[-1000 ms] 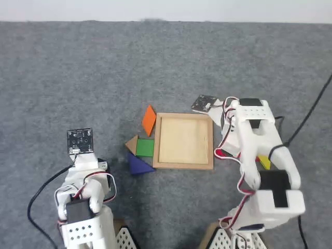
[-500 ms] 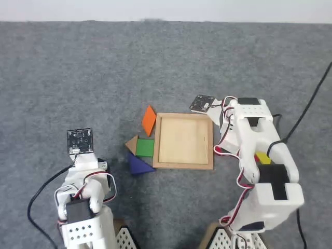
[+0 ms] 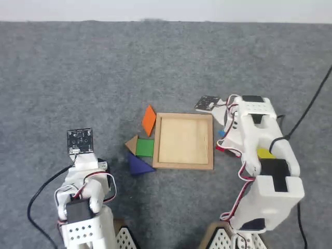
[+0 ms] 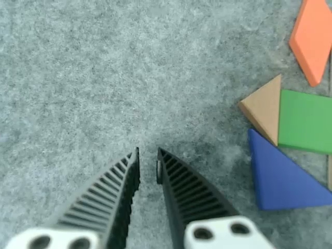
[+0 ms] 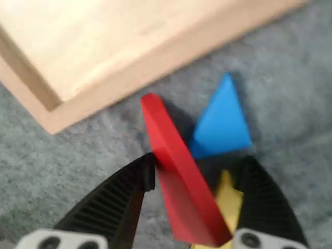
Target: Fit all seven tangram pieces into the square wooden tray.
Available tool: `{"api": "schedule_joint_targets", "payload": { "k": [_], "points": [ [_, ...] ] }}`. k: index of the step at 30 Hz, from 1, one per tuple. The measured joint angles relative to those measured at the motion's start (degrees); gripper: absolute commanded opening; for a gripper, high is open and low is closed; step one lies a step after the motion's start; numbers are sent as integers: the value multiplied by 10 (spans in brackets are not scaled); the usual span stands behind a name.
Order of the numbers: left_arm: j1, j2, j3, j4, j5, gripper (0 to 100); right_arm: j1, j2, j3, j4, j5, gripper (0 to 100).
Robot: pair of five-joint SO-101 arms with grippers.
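Grey felt covers the table (image 3: 78, 62), and the square wooden tray (image 3: 184, 166) lies in the middle of it with nothing inside, so by my reading the task has barely begun: all seven pieces are yet to be fitted. Four wait just beside the tray on the left arm's side: an orange slanted piece (image 3: 149, 120), a tan triangle (image 3: 132, 144) touching a green square (image 3: 145, 147), and a dark blue triangle (image 3: 137, 165) below them. The other three lie close together on the opposite side: a red piece (image 5: 179, 192), a light blue triangle (image 5: 223, 122) and a yellow piece (image 3: 265, 153). From above, the right arm covers most of that cluster. The right wrist view supplies the detail: the red piece is tipped up on an edge near the tray's outer corner, and the right gripper (image 5: 199, 163) has its jaws spread wide to either side, one tip touching the red piece, not yet clamped. The left wrist view shows the left gripper (image 4: 148, 151) over bare felt, apart from the four pieces, its jaws drawn to a narrow slit with nothing between them.
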Motion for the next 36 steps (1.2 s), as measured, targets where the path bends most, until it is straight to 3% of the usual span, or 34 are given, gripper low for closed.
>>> {"api": "schedule_joint_targets", "payload": {
  "k": [3,10,17,23,29,32,36],
  "points": [
    [0,0,0,0,0,50,21,0,0,-10,-30,9],
    [0,0,0,0,0,50,39,16,-33,-3,-137,8],
    [0,0,0,0,0,50,18,20,-129,96,-244,7],
    [0,0,0,0,0,50,-54,-12,-191,147,-351,7],
    [0,0,0,0,0,50,-156,-200,-142,142,-425,7],
    [0,0,0,0,0,50,-197,-280,-59,90,-444,7],
    [0,0,0,0,0,50,-259,-298,13,12,-529,7]
  ]
}}
